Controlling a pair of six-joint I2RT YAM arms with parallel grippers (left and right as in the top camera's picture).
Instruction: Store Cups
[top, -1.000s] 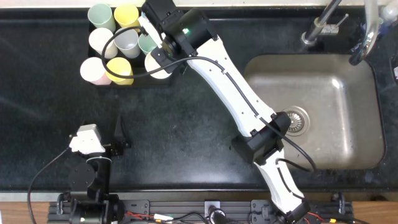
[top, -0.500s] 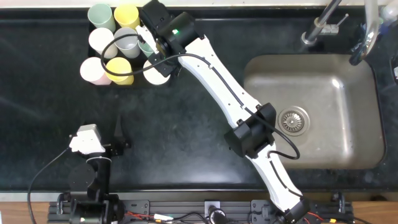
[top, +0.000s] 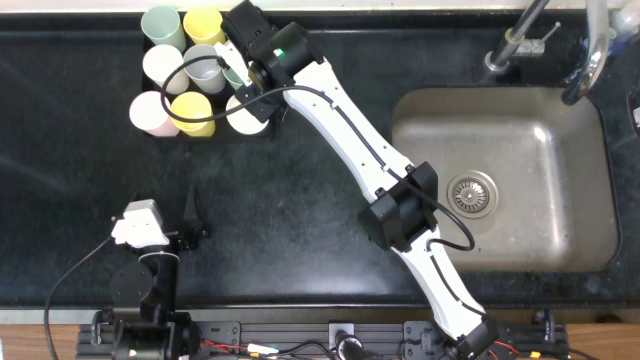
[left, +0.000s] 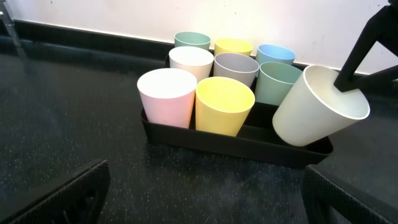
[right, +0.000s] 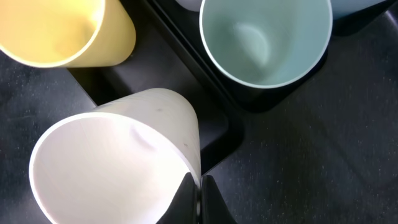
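Right gripper (right: 196, 198) is pinched tight on the rim of a cream cup (right: 118, 162), so it's hanging tilted at the 4 o'clock corner of the black tray (left: 211, 142) in the top view. There's a yellow cup (left: 224, 106) at its 9 o'clock and a teal cup (left: 278, 81) around 12. Left gripper (left: 205, 190) sits well above the counter (top: 80, 180) with its fingers spread wide, about 6 o'clock from the tray and well apart from it.

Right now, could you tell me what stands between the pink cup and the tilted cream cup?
An upright yellow cup, seen in the left wrist view.
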